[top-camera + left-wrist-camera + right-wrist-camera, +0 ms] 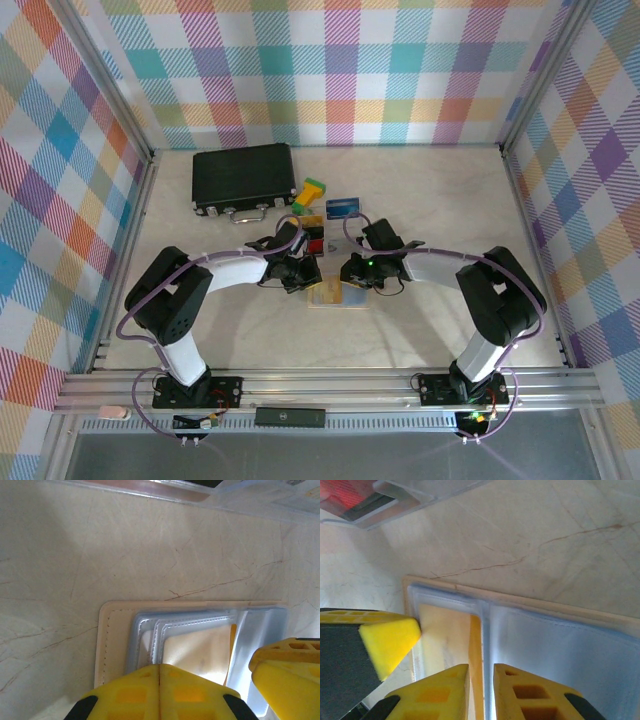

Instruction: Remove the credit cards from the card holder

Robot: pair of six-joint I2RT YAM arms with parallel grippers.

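The card holder (332,293) lies flat on the table between the two arms, a tan backing with translucent blue-grey pockets (115,640) (560,645). A yellowish-tan credit card (200,650) (445,630) sits in one pocket, with its orange edge bare beside the seam. My left gripper (305,280) (159,669) is shut, its tips resting over the pocket's stitched corner. My right gripper (352,275) (481,680) has its jaws a narrow gap apart, with the card's bare edge and the seam in that gap. Whether they pinch it is unclear. A blue card (343,207) and a red item (314,246) lie in a clear plastic tray behind the grippers.
A black case (243,177) with metal clasps stands at the back left. Green and yellow blocks (311,190) lie next to it. Checked walls close in the table on three sides. A metal rail (320,385) runs along the near edge.
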